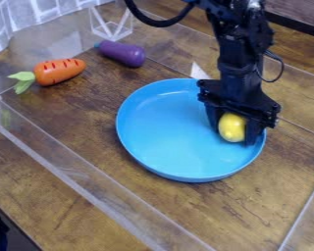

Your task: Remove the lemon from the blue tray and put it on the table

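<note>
The lemon [234,127], small and bright yellow, lies inside the blue tray [167,132] near its right rim. My gripper [235,129] comes straight down on it from the black arm above. Its dark fingers [207,104] sit tight against both sides of the lemon, shut on it. The lemon rests low in the tray, at the tray's floor level. The table [68,157] is dark brown wood under a glossy clear sheet.
An orange carrot [58,70] lies at the left on the table and a purple eggplant [121,53] sits behind the tray. The clear sheet's raised edge [81,186] runs along the front left.
</note>
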You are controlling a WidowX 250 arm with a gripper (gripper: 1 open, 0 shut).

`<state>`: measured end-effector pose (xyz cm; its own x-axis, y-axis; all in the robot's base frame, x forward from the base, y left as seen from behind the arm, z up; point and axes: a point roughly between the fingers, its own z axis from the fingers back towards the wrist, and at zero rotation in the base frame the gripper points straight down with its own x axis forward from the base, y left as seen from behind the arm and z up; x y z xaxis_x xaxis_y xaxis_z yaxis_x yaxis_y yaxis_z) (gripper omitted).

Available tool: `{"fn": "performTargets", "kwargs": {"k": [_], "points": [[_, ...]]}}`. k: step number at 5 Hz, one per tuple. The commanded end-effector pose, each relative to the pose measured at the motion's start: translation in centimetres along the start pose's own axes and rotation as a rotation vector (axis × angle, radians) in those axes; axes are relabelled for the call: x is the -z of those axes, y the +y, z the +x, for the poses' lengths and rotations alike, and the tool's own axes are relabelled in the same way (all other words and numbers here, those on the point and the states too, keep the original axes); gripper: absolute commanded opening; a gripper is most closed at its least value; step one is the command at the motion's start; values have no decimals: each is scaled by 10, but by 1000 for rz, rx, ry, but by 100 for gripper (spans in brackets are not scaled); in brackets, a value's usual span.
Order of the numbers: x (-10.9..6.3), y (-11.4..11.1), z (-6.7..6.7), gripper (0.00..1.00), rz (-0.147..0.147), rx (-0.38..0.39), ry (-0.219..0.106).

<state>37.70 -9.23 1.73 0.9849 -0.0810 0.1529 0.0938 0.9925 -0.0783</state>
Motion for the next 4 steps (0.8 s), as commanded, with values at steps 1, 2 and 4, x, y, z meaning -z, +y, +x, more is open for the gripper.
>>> {"fn": "performTargets", "kwargs": {"k": [1, 2, 4], "points": [[3, 0, -11, 0, 11, 3, 38], [-8, 0, -11, 0, 15, 9, 26], [-31, 2, -11, 0, 24, 19, 0]]}}
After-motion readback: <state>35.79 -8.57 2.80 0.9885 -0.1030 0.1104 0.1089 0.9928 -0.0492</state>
